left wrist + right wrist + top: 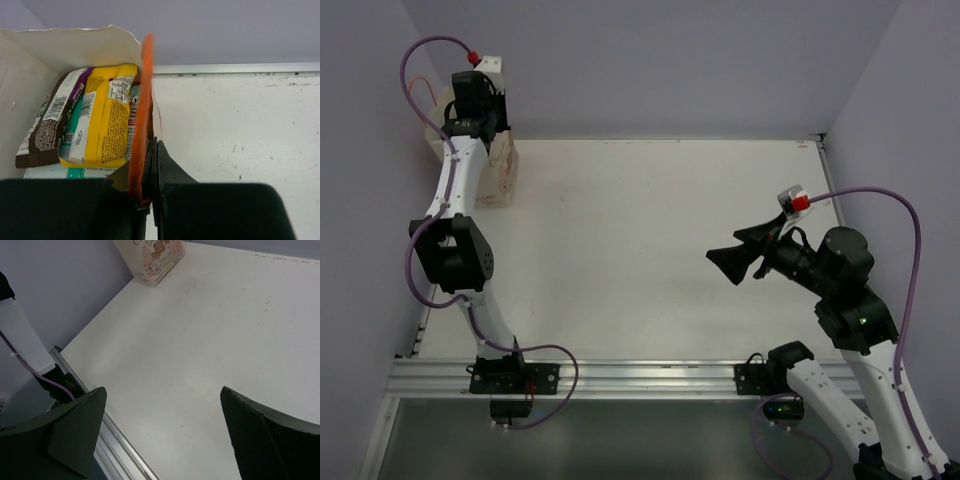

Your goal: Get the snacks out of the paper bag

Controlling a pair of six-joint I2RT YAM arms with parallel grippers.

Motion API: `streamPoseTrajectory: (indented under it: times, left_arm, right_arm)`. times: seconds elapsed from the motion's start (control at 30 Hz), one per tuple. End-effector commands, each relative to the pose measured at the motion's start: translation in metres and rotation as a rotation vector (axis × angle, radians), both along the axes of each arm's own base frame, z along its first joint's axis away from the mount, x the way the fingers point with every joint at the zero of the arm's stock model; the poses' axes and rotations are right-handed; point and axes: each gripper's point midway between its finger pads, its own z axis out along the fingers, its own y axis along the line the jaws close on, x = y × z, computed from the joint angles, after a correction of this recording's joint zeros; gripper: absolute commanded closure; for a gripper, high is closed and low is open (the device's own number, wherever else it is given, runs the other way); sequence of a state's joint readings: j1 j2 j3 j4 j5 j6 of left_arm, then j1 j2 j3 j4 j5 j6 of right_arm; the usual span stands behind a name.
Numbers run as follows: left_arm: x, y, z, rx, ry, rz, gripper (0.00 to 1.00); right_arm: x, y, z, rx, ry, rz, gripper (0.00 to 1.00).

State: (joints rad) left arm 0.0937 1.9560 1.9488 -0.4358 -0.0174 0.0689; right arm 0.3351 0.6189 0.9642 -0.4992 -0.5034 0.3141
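Tightly, left fingers (172, 175) pinch the orange handle (143, 100) of the paper bag (20, 90) — right fingers (75, 432) spread wide, empty.

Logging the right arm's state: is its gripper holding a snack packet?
No, the right gripper stands wide open, with only the table showing through the gap.

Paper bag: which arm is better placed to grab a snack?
Probably right: the right gripper is free and open, though distant; the left gripper is shut on the orange handle of the paper bag.
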Motion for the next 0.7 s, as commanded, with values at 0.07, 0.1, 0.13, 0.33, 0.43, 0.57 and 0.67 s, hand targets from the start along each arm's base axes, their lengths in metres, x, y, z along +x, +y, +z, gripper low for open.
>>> streamPoseTrajectory:
  times: [0.07,0.1,0.13,0.33,0.43,0.57,0.67]
  left_arm:
    - [-0.012,-0.014,0.011,-0.064,-0.001,-0.055,1.00]
    - [-0.015,-0.017,0.012,-0.073,0.000,-0.066,1.00]
    - [-0.017,-0.025,0.013,-0.095,0.001,-0.100,1.00]
    - [-0.046,-0.065,0.026,-0.147,0.013,-0.205,1.00]
    - [-0.066,-0.091,0.026,-0.188,0.038,-0.239,1.00]
    - [-0.099,-0.138,0.031,-0.186,0.066,-0.319,1.00]
    - [-0.129,-0.173,0.016,-0.217,0.127,-0.389,1.00]
  right_arm:
    - [0.003,-0.002,0.009,0.005,-0.048,-0.020,0.01]
    - [0.003,-0.002,0.009,0.006,-0.051,-0.023,0.01]
    - [0.003,-0.002,0.009,0.005,-0.054,-0.022,0.01]
    - [0.000,-0.003,0.012,0.007,-0.069,-0.022,0.01]
    - [-0.003,-0.006,0.016,0.005,-0.086,-0.033,0.01]
    - [-0.007,-0.010,0.019,0.007,-0.109,-0.047,0.01]
    - [-0.011,-0.015,0.024,0.007,-0.137,-0.064,0.01]
